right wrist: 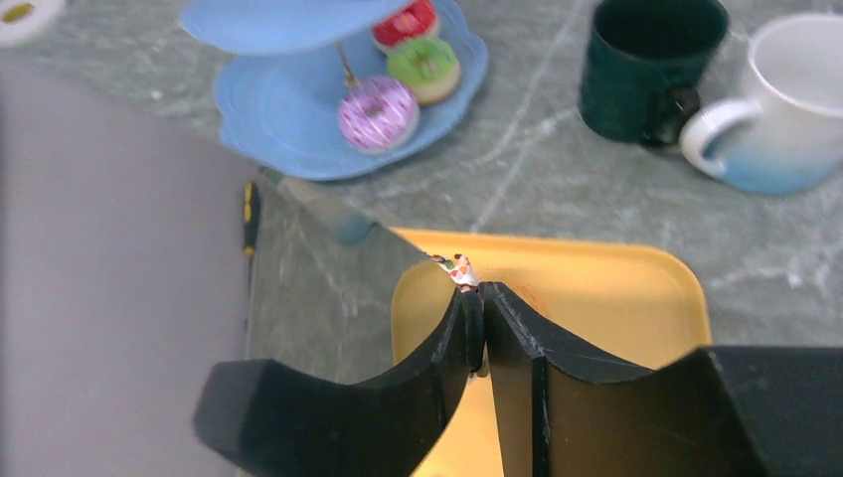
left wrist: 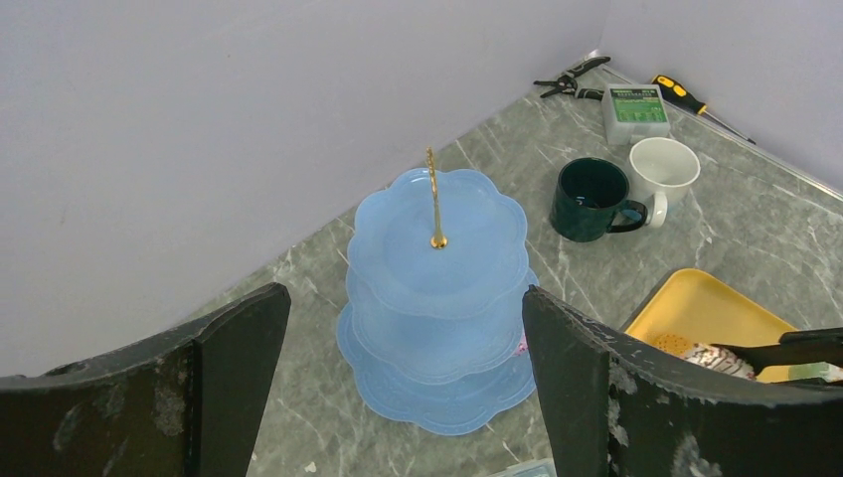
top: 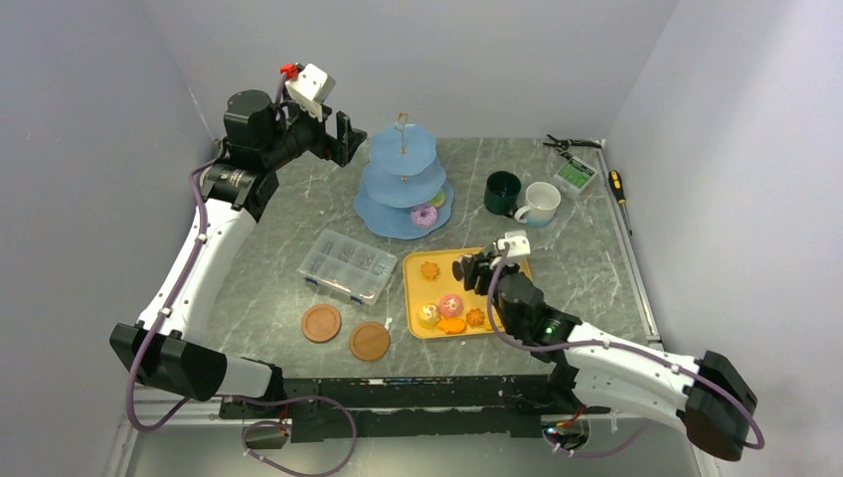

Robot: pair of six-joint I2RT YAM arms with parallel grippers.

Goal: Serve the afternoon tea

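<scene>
The light-blue three-tier stand (top: pixel 403 184) with its gold loop stands at the back centre. Its bottom tier holds a pink doughnut (right wrist: pixel 377 112), a green one (right wrist: pixel 423 67) and a red one (right wrist: pixel 408 22). A dark-green mug (top: pixel 502 192) and a white mug (top: pixel 540 203) sit to its right. On the yellow tray (top: pixel 512 298) lie an orange biscuit (top: pixel 429 269), a pink doughnut (top: pixel 450 304) and other small cakes. My right gripper (right wrist: pixel 475 288) hangs over the tray's far part, shut on a small white sprinkled cake (right wrist: pixel 462 270). My left gripper (left wrist: pixel 405 298) is raised left of the stand, open and empty.
A clear compartment box (top: pixel 346 263) lies left of the tray, with two brown coasters (top: pixel 321 323) (top: pixel 369 341) in front of it. Pliers (top: pixel 572 144), a green-labelled box (top: pixel 575 176) and a screwdriver (top: pixel 616 186) lie at the back right corner. Walls enclose the table.
</scene>
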